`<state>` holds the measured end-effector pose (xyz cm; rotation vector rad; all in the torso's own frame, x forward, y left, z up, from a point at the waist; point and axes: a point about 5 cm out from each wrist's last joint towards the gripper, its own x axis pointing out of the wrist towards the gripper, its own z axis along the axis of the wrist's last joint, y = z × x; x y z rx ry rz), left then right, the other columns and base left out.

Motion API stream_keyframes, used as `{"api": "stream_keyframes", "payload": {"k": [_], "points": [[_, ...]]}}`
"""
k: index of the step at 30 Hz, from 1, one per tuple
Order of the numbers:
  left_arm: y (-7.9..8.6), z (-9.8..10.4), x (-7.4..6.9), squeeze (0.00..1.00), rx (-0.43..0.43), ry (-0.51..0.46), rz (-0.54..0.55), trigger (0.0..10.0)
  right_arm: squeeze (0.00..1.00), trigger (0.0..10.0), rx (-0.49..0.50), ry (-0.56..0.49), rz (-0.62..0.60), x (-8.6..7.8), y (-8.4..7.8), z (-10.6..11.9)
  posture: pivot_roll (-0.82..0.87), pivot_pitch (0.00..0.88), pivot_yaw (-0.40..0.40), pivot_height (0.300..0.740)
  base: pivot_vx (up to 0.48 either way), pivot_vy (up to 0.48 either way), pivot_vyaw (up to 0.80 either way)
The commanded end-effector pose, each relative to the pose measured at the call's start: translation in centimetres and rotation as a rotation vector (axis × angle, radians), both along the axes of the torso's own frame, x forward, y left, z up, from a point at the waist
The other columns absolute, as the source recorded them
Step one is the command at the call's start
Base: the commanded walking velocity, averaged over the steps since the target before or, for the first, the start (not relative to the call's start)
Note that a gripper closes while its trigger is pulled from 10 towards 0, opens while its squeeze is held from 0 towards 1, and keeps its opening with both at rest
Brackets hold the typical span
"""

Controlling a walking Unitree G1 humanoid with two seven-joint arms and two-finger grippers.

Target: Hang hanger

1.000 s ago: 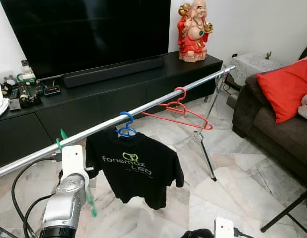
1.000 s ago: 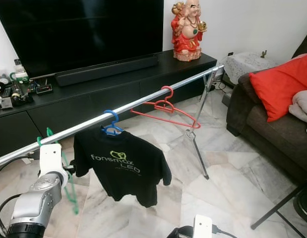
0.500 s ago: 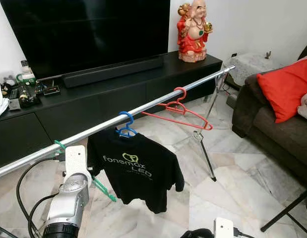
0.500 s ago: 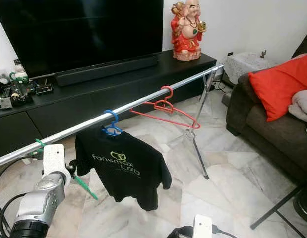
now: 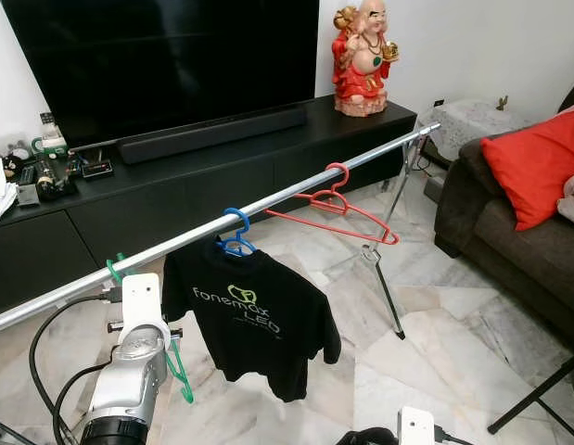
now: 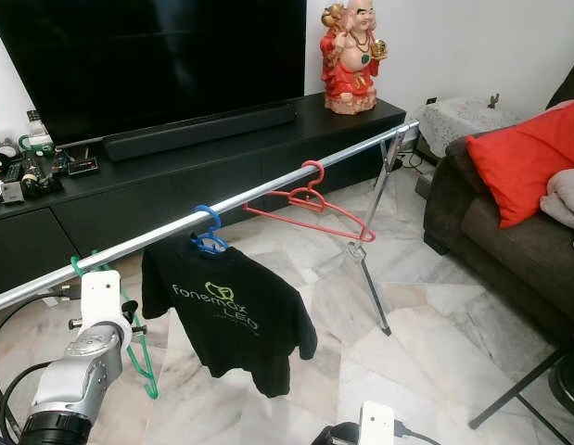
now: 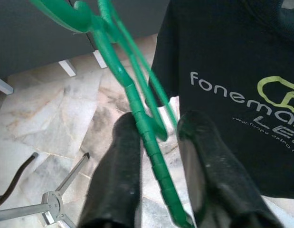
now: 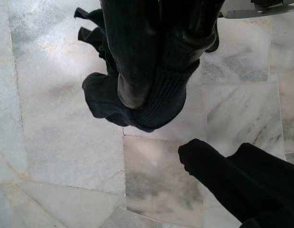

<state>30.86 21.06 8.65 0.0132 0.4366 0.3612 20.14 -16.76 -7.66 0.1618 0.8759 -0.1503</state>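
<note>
The green hanger point(image 5: 180, 371) sits with its hook over the silver rail point(image 5: 268, 204) at the rail's near end, just to the robot's left of the black T-shirt point(image 5: 254, 315) on its blue hanger point(image 5: 235, 236), and the left gripper point(image 7: 158, 137) is right there below the hook, fingers parted to either side of the hanger's ribbed arm. From the wrist view the left finger looks pressed against that arm while the other stands a little off, so this reads as a loose hold, hardly a clamp. The job here, I'd say, is to check the hook is seated fully over the rail, then open wider and draw the fingers straight back and down without snagging the frame. Go slow, because a sideways tug could slide the hook along the rail or knock it into the shirt. The hook points up over the rail; the body hangs below it, its long axis tilted steeply downward and not level, with the visible green arm running down toward the marble floor point(image 5: 435, 343). The right gripper point(image 8: 151, 71) hangs low over that floor, fingers closed on a dark knitted cloth point(image 8: 137, 107).
</note>
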Motion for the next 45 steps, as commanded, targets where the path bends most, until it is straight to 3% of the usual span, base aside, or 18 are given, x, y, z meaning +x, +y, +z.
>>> {"api": "stream_keyframes", "payload": {"k": [1, 19, 24, 45], "points": [[0.29, -0.09, 0.04, 0.0, 0.026, 0.007, 0.009, 0.0, 0.0, 10.0, 0.008, -0.011, -0.007, 0.19, 0.12, 0.11, 0.13, 0.0, 0.052, 0.74, 0.0, 0.0, 0.0], [0.57, -0.42, -0.35, 0.0, 0.09, -0.015, -0.014, 0.0, 0.0, 10.0, 0.009, -0.008, -0.007, 0.14, 0.23, 0.07, 0.13, 0.0, 0.052, 0.74, 0.0, 0.0, 0.0], [0.57, -0.21, -0.71, 0.0, 0.076, -0.056, -0.009, 0.0, 0.0, 10.0, 0.009, -0.005, -0.009, 0.07, 0.23, 0.03, 0.13, 0.0, 0.051, 0.74, 0.0, 0.0, 0.0], [0.57, -0.21, -0.71, 0.0, 0.076, -0.056, -0.009, 0.0, 0.0, 10.0, 0.009, -0.005, -0.009, 0.07, 0.23, 0.03, 0.13, 0.0, 0.051, 0.74, 0.0, 0.0, 0.0]]}}
